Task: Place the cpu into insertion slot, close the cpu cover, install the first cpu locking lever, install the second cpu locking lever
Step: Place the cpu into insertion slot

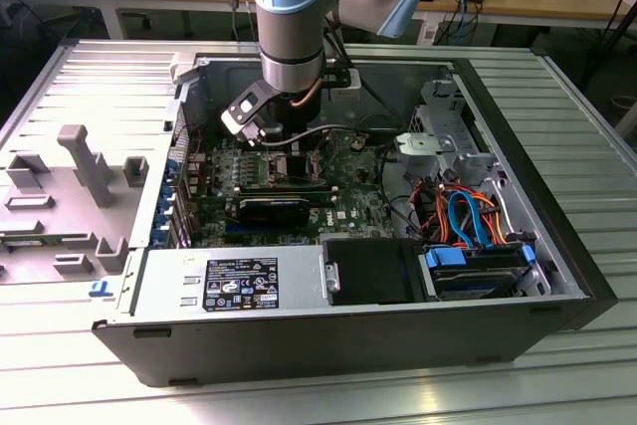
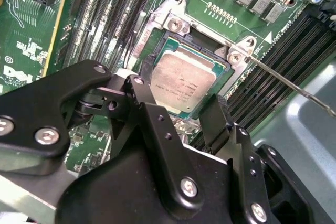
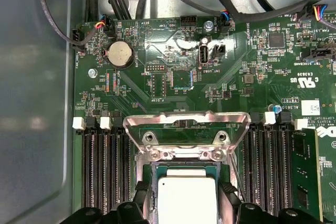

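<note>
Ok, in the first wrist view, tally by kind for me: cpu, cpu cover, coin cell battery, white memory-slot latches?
cpu: 1
cpu cover: 1
coin cell battery: 1
white memory-slot latches: 4
Total: 7

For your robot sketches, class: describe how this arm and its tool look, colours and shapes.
The arm has silver-grey cylindrical segments with pale blue joint caps. The tool is matte black, built of angular linked plates fastened with silver screws.
</note>
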Controlling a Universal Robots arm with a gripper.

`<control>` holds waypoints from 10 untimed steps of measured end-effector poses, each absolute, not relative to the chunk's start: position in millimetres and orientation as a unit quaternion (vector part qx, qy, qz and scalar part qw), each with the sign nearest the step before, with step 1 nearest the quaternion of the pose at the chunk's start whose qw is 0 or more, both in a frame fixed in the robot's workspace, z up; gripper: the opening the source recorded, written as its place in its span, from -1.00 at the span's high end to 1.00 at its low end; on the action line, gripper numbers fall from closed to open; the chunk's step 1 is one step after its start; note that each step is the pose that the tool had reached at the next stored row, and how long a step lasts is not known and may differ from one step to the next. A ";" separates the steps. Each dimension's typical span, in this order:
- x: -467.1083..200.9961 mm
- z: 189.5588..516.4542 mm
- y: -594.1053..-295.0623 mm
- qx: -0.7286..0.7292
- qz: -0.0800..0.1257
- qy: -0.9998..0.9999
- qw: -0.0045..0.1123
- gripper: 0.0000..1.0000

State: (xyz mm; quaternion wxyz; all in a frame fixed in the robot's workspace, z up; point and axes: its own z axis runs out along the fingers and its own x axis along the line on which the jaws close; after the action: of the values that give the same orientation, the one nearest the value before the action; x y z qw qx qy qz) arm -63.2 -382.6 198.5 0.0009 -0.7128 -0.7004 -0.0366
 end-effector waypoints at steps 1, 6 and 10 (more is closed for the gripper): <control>-63.2 198.5 -382.6 -0.713 -0.036 -0.700 0.001 -0.22; -63.2 199.4 -380.2 -0.713 -0.031 -0.701 -0.005 -0.22; -62.3 198.9 -379.4 -0.713 -0.030 -0.701 -0.005 -0.22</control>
State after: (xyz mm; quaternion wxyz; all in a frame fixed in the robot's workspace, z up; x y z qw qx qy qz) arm -62.3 -379.4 198.9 -0.0053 -0.7128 -0.7007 -0.0300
